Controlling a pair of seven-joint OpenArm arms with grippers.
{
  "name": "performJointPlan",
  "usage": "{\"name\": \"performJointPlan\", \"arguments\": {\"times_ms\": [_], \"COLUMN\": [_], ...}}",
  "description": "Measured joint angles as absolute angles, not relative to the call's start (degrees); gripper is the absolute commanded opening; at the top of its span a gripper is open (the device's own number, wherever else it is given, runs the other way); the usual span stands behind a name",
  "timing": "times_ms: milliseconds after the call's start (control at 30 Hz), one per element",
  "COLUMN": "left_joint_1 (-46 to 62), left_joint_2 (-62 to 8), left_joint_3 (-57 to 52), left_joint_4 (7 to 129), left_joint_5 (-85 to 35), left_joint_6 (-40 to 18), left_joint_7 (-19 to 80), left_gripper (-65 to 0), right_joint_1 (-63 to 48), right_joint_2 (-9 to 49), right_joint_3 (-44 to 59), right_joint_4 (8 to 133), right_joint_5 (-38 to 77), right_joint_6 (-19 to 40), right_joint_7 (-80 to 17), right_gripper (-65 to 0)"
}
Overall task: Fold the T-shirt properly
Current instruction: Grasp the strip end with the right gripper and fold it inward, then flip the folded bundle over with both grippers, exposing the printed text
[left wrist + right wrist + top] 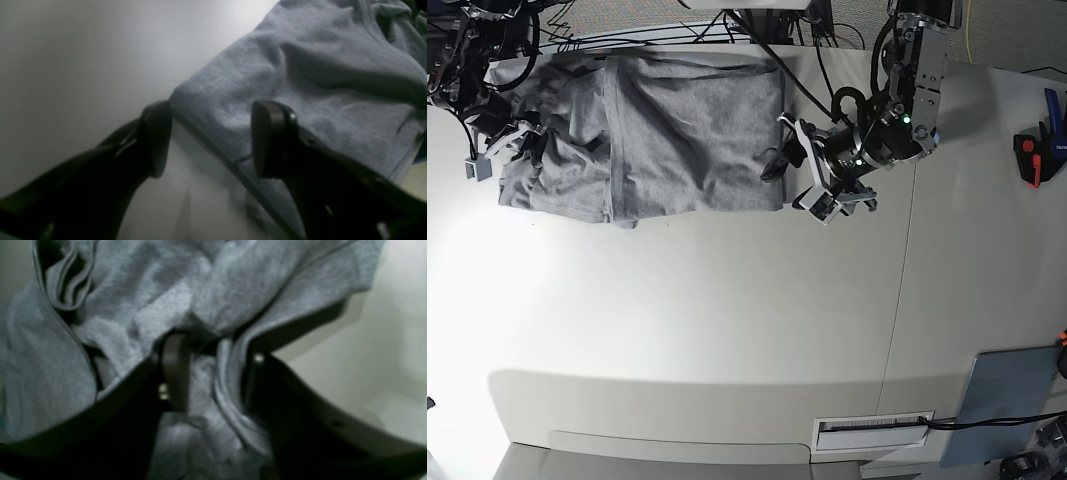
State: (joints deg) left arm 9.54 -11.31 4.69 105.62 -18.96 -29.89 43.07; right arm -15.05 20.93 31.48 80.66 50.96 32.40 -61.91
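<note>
The heather-grey T-shirt (697,130) lies plain side up along the table's far edge, its left part rumpled. In the base view my left gripper (789,168) sits at the shirt's right edge. The left wrist view shows that gripper (210,140) part open well above the table, one finger over bare table and the other over the cloth, with the T-shirt's hemmed corner (206,110) between them. My right gripper (512,140) is at the rumpled left end. In the blurred right wrist view this gripper (215,373) has a bunched fold of the T-shirt (133,306) filling the gap between its fingers.
A black and red tool (1030,155) lies at the table's right edge. A grey-blue flat pad (1007,400) sits at the front right corner. Cables (627,35) run behind the shirt. White table (687,320) stretches in front of the shirt.
</note>
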Motion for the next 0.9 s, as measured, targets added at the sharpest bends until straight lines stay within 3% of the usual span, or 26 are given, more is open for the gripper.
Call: {"name": "performJointPlan", "arguments": {"times_ms": [133,333,433,600,700,900], "left_joint_1": [9.6,9.5,9.6,10.2,10.3,10.3], "left_joint_2": [-11.3,-11.3,-11.3,-11.3,-11.3,-11.3], "left_joint_3": [4.7,4.7,4.7,4.7,4.7,3.6], "left_joint_4": [105.6,105.6,105.6,105.6,105.6,105.6], "left_joint_5": [-19.0,-19.0,-18.9,-18.7,-18.7,-18.7], "left_joint_6": [-29.9,-29.9,-29.9,-29.9,-29.9,-29.9], "left_joint_7": [43.1,43.3,43.7,43.7,43.7,43.7], "left_gripper": [-27.3,-27.3,-27.3,-27.3,-27.3,-27.3], "right_joint_1": [-15.1,-15.2,-15.4,-15.7,-15.7,-17.5], "right_joint_2": [20.8,20.8,20.8,21.0,20.4,14.8], "right_joint_3": [31.4,31.6,34.7,40.6,40.4,34.5], "right_joint_4": [80.6,80.6,83.7,94.7,102.0,112.8], "right_joint_5": [50.6,48.9,47.2,49.6,54.4,52.8], "right_joint_6": [32.4,32.4,31.9,31.0,29.6,28.2], "right_joint_7": [-61.9,-58.9,-63.0,-68.6,-72.0,-72.3], "right_gripper": [-64.4,-65.0,-65.0,-65.0,-65.0,-65.0]}}
